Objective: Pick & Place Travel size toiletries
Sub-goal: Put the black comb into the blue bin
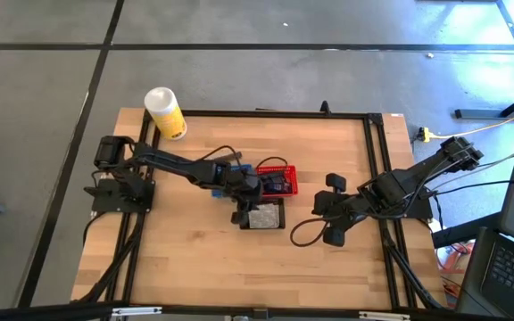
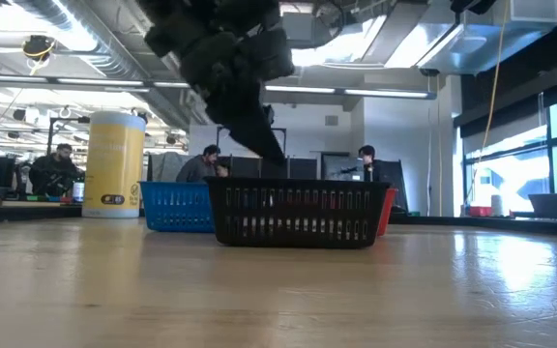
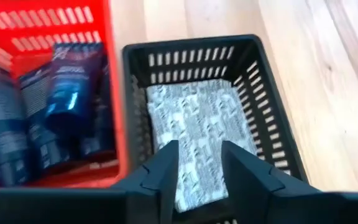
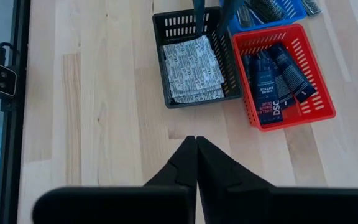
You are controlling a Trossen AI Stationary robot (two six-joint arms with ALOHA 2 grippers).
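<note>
A light wooden table (image 1: pixel 194 259) framed by black rails is seen from above, with two dark robot arms reaching in from its sides. The left gripper (image 3: pixel 199 163) is held over a small black mesh plastic basket (image 3: pixel 271 118); its two dark fingers (image 3: pixel 166 171) are parted by a narrow gap, and nothing is seen between them. Directly beyond the fingertips, inside the black basket, flat silvery packets printed with fine dark text (image 3: pixel 197 124) are stacked. Beside the fingers, touching the black basket's wall, a small red mesh plastic basket (image 3: pixel 114 74) is placed, and dark navy tubes with pale lettering (image 3: pixel 67 99) are laid in it side by side.

In the right wrist view, the right gripper (image 4: pixel 196 155) is seen with its two dark fingers pressed together, with nothing held. It is poised over bare wood, well apart from the baskets. Ahead of its fingertips the black basket with the silvery packets is seen, the red basket with the navy tubes next to it, and farther off a small blue mesh plastic basket (image 4: pixel 291 14) in which slim grey tubes (image 4: pixel 263 7) are kept.

A large white-and-yellow cylindrical canister (image 1: pixel 165 111) is stood upright near the table's far corner on the left arm's side. In the low view, seated people (image 2: pixel 201 164) are visible in the room behind the table.
</note>
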